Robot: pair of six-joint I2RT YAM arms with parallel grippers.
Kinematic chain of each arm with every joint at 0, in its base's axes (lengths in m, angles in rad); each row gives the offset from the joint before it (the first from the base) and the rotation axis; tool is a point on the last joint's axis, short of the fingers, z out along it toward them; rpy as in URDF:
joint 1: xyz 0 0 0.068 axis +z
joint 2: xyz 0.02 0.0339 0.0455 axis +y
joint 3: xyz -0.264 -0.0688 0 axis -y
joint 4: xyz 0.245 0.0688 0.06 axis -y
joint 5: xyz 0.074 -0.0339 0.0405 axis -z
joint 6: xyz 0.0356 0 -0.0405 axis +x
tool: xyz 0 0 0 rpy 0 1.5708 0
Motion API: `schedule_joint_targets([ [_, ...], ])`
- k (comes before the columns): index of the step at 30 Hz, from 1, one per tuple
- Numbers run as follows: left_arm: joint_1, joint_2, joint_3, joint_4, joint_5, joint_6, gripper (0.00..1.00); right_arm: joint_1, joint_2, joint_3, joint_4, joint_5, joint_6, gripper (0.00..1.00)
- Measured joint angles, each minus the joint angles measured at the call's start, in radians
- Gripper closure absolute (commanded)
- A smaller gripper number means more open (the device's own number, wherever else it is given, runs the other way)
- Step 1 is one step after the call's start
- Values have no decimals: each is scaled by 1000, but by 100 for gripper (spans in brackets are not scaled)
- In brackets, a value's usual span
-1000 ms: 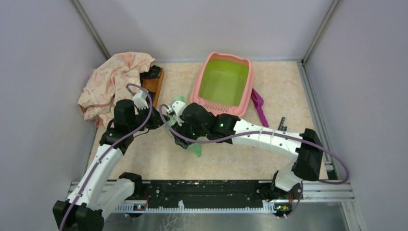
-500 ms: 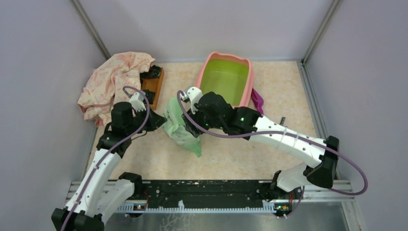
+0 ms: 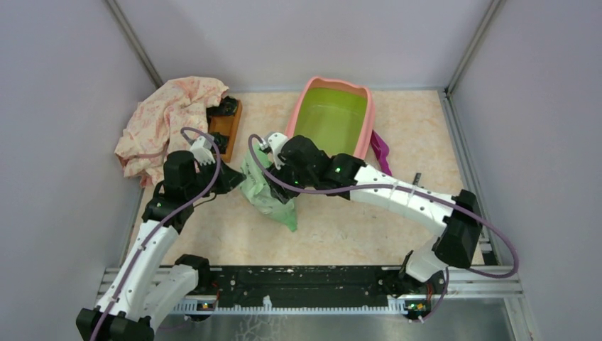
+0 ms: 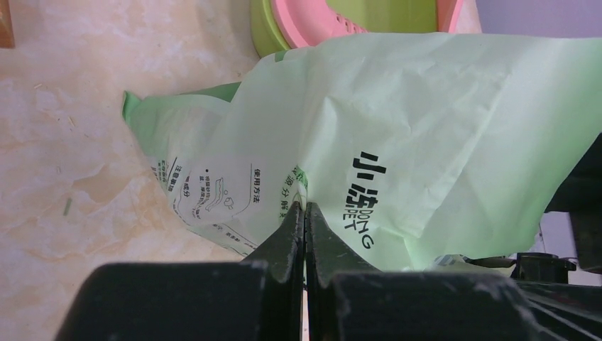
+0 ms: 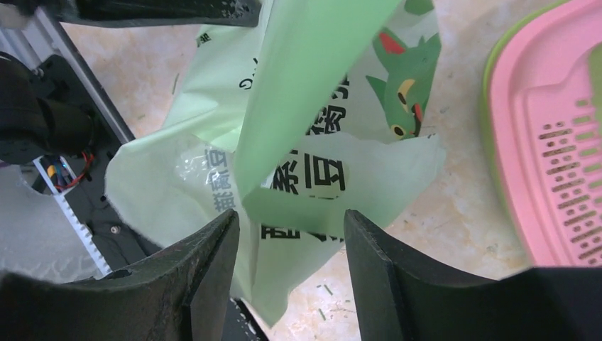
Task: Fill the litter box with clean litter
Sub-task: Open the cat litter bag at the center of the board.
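The litter box, pink-rimmed with a lime-green inside, stands at the back middle; its slotted pink ledge shows in the right wrist view and its corner in the left wrist view. A few small green litter granules lie on the table. The light green printed bag stands on the table in front of the box. My left gripper is shut on the bag's left edge. My right gripper is open just above the bag's torn top, with paper between its fingers.
A pink patterned cloth lies at the back left, beside a brown wooden box. A magenta scoop lies right of the litter box. A small dark object lies near the right rail.
My right gripper moved from over the bag toward the litter box, then swung back left over the bag's top. The bag now stands upright. My left arm barely moved.
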Motion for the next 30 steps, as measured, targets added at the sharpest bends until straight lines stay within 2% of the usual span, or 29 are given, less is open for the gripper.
schedule_joint_targets([
  [7,0,-8,0,6,8,0,100,0,75,14,-4,-23,-3,44],
  [13,0,-11,0,14,22,0,100,0,111,63,-15,-18,-23,58],
  [19,0,-11,0,14,25,1,100,0,139,93,-53,-13,-47,57],
  [22,0,-11,0,14,27,1,100,1,145,103,-68,-13,-62,78],
  [24,0,-11,0,17,27,1,100,1,146,105,-74,-16,-71,98],
  [25,0,-11,0,19,27,2,100,2,146,105,-76,-16,-75,100],
  [30,1,-11,2,20,22,8,98,3,147,124,-93,-7,-85,100],
])
